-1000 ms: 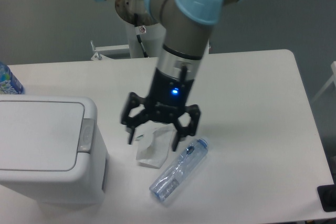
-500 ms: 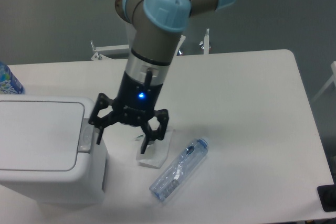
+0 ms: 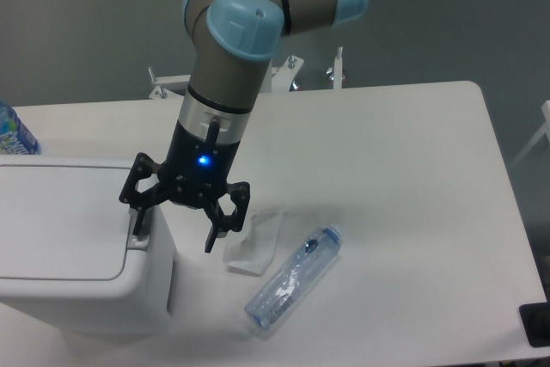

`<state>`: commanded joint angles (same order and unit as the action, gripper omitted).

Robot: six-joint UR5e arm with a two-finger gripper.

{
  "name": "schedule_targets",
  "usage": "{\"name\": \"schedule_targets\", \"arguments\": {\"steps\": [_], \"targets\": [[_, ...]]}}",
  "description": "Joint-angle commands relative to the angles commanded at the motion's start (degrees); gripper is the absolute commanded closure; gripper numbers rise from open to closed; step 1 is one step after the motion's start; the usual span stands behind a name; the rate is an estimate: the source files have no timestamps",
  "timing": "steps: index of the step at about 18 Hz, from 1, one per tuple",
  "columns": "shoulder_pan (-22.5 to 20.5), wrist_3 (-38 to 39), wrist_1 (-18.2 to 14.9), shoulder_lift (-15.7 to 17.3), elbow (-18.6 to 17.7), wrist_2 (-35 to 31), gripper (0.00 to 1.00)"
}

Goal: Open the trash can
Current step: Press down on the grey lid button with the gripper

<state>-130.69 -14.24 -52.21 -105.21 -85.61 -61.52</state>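
Far left, a blue-labelled bottle [image 3: 12, 133] peeks in at the table edge, contents impossible to read. Next, the trash can [image 3: 77, 242] sits at the front-left corner of the white table [image 3: 412, 178], flat lid down, so nothing inside shows. At its right rim is the gripper [image 3: 172, 228], jaws spread wide and empty, one finger over the grey latch [image 3: 137, 234], the other hanging clear beside the bin; whether it touches I cannot tell. Just right lies a crumpled clear wrapper [image 3: 255, 245], then a clear plastic bottle [image 3: 293, 279] on its side, seemingly empty.
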Motion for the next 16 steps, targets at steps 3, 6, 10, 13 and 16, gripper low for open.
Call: {"name": "schedule_targets", "arguments": {"steps": [3,6,10,13,16], "targets": [[-0.09,0.09,-0.09,0.26,0.00,0.00,0.00],[0.00,0.09,-0.09,0.53,-0.09,0.00,0.00],[0.00,0.00,0.09,0.44,-0.61,-1.23,0.00],[0.00,0.00,0.09,0.53,-0.70,-2.02,0.00],[0.00,0.00,0.00,0.44,-0.70,-2.02,0.00]]}}
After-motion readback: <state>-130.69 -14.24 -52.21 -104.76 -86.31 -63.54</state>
